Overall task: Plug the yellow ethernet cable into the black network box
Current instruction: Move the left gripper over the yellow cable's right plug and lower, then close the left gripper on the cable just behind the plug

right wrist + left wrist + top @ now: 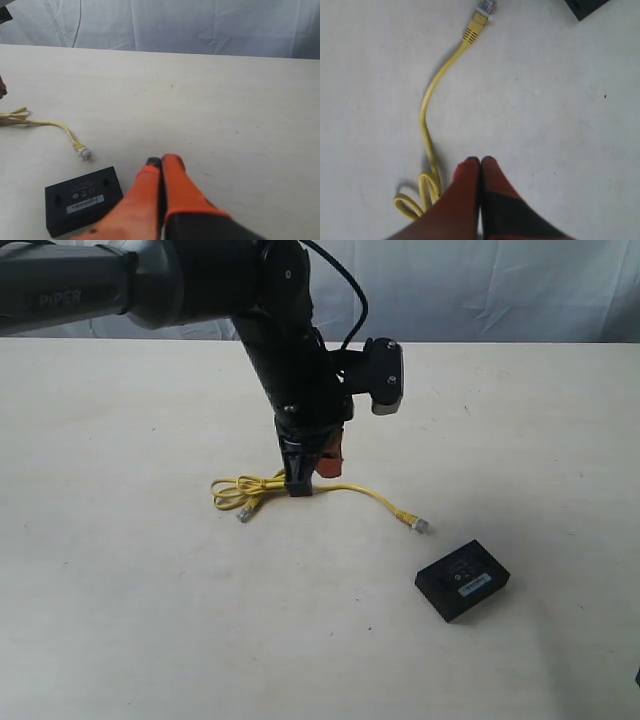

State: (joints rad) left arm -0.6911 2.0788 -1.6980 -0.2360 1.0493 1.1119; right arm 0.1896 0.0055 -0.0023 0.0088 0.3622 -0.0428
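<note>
The yellow ethernet cable (365, 495) lies on the pale table, bunched in a loose knot (240, 495) at its left. One clear plug (420, 526) points toward the black network box (462, 580), a short gap away. My left gripper (302, 488) points down at the table right at the cable, just right of the knot. In the left wrist view it (480, 160) is shut, with the cable (426, 115) lying beside its fingers, not between them. My right gripper (161, 161) is shut and empty, hovering just beside the box (82, 200); the plug (85, 152) lies beyond.
A wrinkled white cloth (480, 285) hangs behind the table's far edge. The left arm (280, 350) slants in from the upper left over the table, its camera block (385, 375) sticking out to the right.
</note>
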